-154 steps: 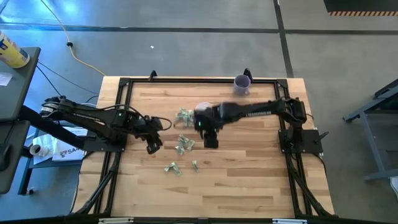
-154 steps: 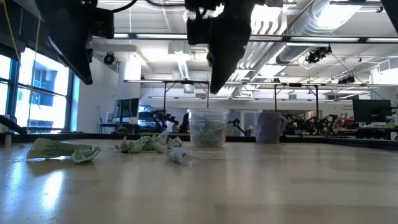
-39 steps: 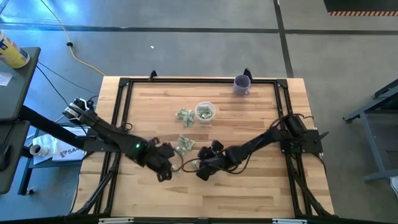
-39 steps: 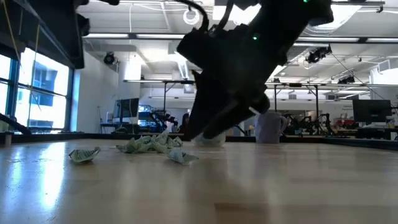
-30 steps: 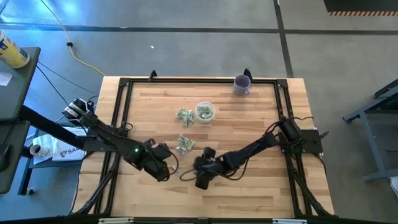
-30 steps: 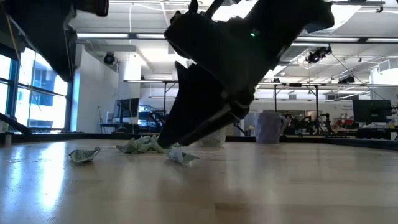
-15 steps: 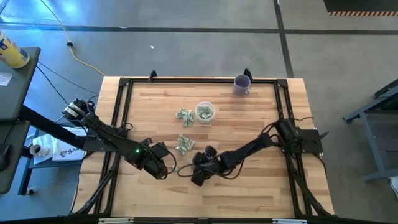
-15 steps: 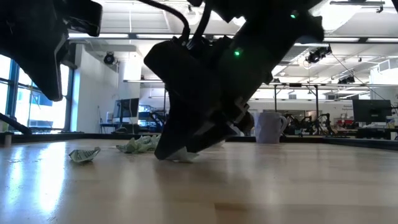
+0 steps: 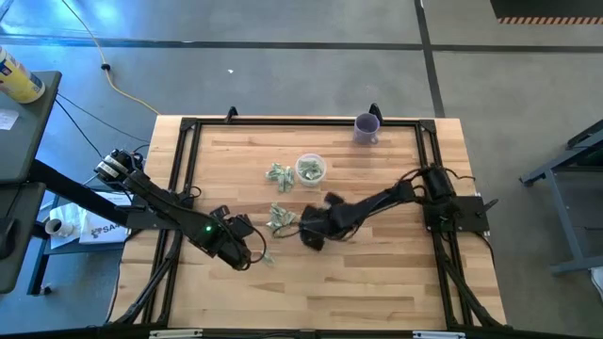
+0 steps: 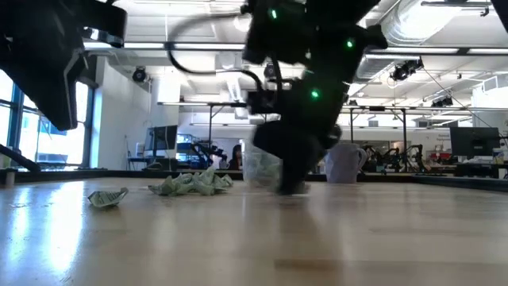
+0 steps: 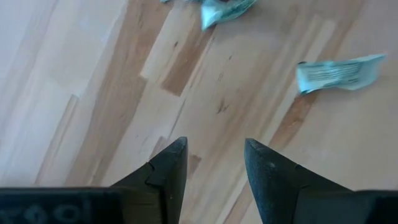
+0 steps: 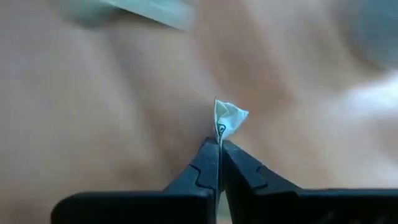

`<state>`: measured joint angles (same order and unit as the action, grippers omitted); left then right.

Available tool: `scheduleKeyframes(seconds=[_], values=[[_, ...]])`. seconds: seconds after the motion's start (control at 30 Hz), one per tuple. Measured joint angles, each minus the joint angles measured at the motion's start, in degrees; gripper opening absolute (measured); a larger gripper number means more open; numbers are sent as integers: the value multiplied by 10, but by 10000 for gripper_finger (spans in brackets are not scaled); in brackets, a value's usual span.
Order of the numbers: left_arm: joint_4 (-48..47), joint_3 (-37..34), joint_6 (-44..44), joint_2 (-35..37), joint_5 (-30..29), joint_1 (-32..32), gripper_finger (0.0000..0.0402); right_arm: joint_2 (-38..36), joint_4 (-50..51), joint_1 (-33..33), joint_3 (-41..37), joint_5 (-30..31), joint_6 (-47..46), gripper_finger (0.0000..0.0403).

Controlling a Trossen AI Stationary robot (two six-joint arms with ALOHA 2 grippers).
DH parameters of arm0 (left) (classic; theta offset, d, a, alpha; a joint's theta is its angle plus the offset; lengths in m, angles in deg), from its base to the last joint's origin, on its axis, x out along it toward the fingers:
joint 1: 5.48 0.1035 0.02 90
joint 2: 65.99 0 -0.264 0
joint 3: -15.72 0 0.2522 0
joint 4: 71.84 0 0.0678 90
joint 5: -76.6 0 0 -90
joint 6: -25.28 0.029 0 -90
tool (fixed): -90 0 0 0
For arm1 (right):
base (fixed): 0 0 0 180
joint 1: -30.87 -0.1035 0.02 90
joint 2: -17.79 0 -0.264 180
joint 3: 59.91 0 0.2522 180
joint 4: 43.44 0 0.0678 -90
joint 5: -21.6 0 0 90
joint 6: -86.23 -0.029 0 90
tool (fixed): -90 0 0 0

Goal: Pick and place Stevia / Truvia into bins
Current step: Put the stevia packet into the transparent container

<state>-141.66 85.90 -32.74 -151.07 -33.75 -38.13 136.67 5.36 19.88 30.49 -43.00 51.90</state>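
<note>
Pale green and white packets lie on the wooden table in small heaps (image 9: pixel 279 176) (image 9: pixel 280 218), with a single one (image 9: pixel 261 254) near my left gripper. The clear cup (image 9: pixel 310 169) stands upright at mid-table with packets inside it. My right gripper (image 9: pixel 314 235) is shut on one packet (image 12: pixel 227 118), on the near side of the cup. My left gripper (image 9: pixel 247 254) is open and empty above bare wood; in the left wrist view (image 11: pixel 214 146) a packet (image 11: pixel 339 73) lies ahead of its fingers. My right gripper pinches the packet between its two fingertips (image 12: pixel 208 155), by the packet's one end (image 12: pixel 219 138). The rest of the packet sticks out crumpled beyond the tips, clear of the table.
A purple cup (image 9: pixel 366 127) stands at the far edge, right of centre. A black frame (image 9: pixel 301 121) runs around the tabletop. In the low view, packets (image 10: pixel 190 184) (image 10: pixel 107 196) lie left of the clear cup (image 10: pixel 258 168). Bare wood lies along the near edge.
My right gripper has taken a packet off the table near the front and has gone with it toward the far edge and the clear cup, swinging round as it went. The packet it took no longer lies on the wood.
</note>
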Motion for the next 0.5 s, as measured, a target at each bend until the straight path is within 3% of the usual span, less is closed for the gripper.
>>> scheduleKeyframes(seconds=[0.1,0.27,0.37,0.5], values=[[-12,-4,-9,0,-1,0,181,-71,52,28,-7,53,-1,6],[-7,-20,-26,0,-2,0,161,-201,74,94,0,88,6,5],[15,-31,-29,0,-1,0,151,-230,49,149,-1,51,53,4],[52,-40,-22,0,3,0,140,-225,7,208,1,-51,119,25]])
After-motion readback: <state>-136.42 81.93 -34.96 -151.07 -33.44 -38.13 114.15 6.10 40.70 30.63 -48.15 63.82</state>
